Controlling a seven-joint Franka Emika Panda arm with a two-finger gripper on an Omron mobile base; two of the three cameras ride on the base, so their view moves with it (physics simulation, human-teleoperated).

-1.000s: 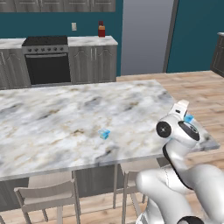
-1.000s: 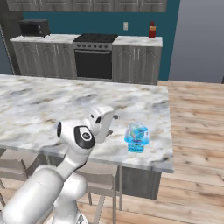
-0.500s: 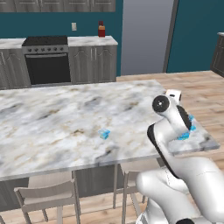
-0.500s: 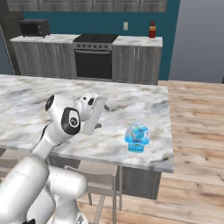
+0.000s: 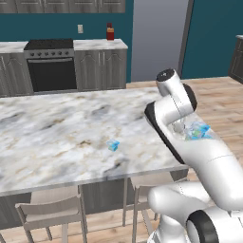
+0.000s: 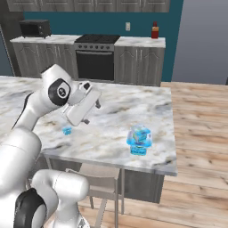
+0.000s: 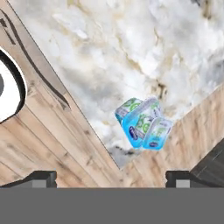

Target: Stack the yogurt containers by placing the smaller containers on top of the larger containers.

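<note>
The smaller container (image 5: 113, 144) is a tiny light-blue cup standing alone near the middle of the marble island counter (image 5: 57, 128); it also shows just left of my hand (image 6: 67, 130). The larger container (image 6: 139, 139), a boxy blue tub with green patches, stands near the counter's right front corner, partly behind my arm (image 5: 200, 130). My gripper (image 6: 91, 113) hangs in the air above the counter between the two, touching neither. In the hand view the tub (image 7: 142, 122) lies ahead by the counter's corner, and the gripper (image 7: 111, 180) is open with nothing between its fingertips (image 7: 43, 177).
Stools (image 5: 52, 213) are tucked under the island's near edge. Wooden floor (image 6: 200, 133) lies to the right of the counter. Against the back wall stand a stove (image 6: 95, 58), a microwave (image 6: 34, 28) and a red bottle (image 5: 110, 32).
My arm has risen and swung from the counter's right end toward its middle, with the hand turning. The jaws stay open. Neither container has moved.
</note>
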